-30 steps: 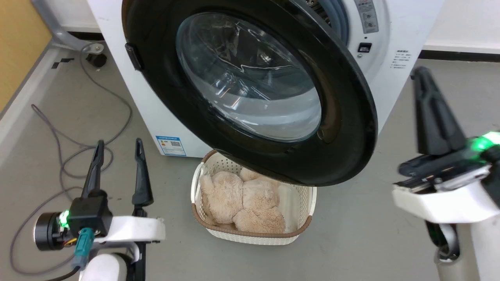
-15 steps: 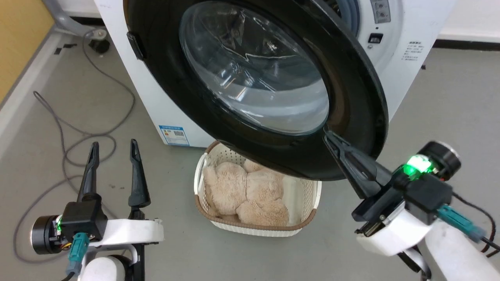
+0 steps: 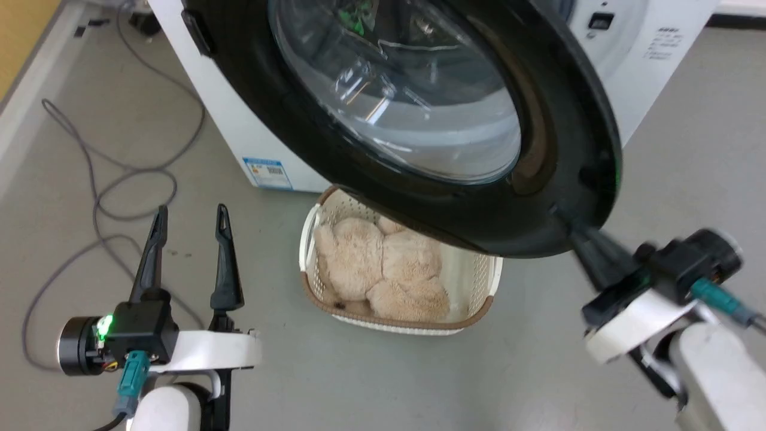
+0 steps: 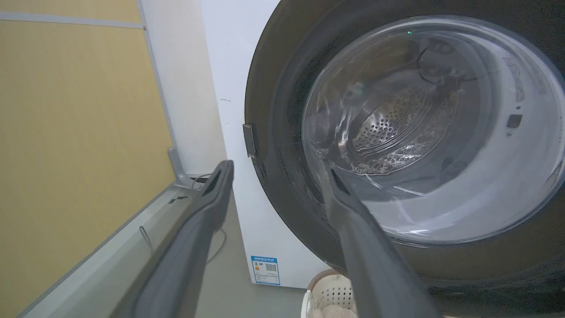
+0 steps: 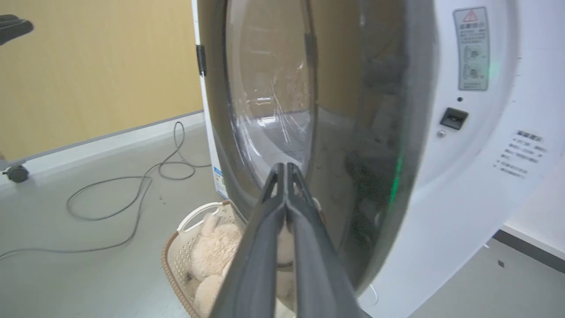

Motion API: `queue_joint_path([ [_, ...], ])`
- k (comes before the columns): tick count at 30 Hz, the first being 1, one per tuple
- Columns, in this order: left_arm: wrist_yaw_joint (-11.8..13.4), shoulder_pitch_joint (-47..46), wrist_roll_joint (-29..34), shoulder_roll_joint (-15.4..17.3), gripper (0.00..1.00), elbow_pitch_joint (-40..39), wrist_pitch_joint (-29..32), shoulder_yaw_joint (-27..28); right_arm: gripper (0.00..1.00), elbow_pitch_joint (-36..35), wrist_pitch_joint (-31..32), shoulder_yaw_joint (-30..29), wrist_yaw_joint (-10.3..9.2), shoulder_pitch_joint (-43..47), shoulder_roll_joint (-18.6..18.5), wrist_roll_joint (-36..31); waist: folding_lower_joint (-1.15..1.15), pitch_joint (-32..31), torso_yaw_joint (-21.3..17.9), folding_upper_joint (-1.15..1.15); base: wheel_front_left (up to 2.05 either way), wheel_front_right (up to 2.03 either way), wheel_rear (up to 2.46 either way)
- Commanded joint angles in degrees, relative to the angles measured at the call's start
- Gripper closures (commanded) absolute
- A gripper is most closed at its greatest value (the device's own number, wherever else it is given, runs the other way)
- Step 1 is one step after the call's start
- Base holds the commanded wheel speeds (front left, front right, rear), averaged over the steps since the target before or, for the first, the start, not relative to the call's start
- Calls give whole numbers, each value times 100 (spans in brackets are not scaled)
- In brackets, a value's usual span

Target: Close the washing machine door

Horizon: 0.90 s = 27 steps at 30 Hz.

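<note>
in front of the washing machine [image 3: 233, 131], the washing machine door [image 3: 395, 102] stood swung out, black rim glossy, glass bulging. right gripper [image 3: 570, 226] pinched closed on nothing, tips at the rim's lower edge. left gripper [image 3: 190, 215] spread wide, well apart. basket [image 3: 311, 239] with plush toy [image 3: 383, 269] sat beneath the door; cable [image 3: 96, 197] lay looped on the floor.

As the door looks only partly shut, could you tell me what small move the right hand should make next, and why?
Probably push the shut right hand onward toward the washing machine: its fingertips appear to rest on the black rim of the washing machine door, which stands ajar from the white front.
</note>
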Motion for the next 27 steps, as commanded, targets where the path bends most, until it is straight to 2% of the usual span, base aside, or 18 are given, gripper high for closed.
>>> queue_joint_path([
  [1,-9,-118,27,-33,0,-11,-25,2,100,118,-24,-113,-4,-208,-17,40,0,122,55,0,0,0,0],
  [9,-35,-349,-9,-128,0,-47,-25,-38,100,590,-24,-670,-4,-717,-35,92,0,530,211,0,0,0,0],
  [16,13,-563,-81,-186,0,-114,-25,-39,100,1148,-24,-1184,-4,-1480,-69,-285,0,938,366,0,0,0,0],
  [27,86,-736,-171,-206,0,-117,-25,-116,100,1974,-24,-1880,-4,-2478,260,-820,0,1249,464,0,0,0,0],
])
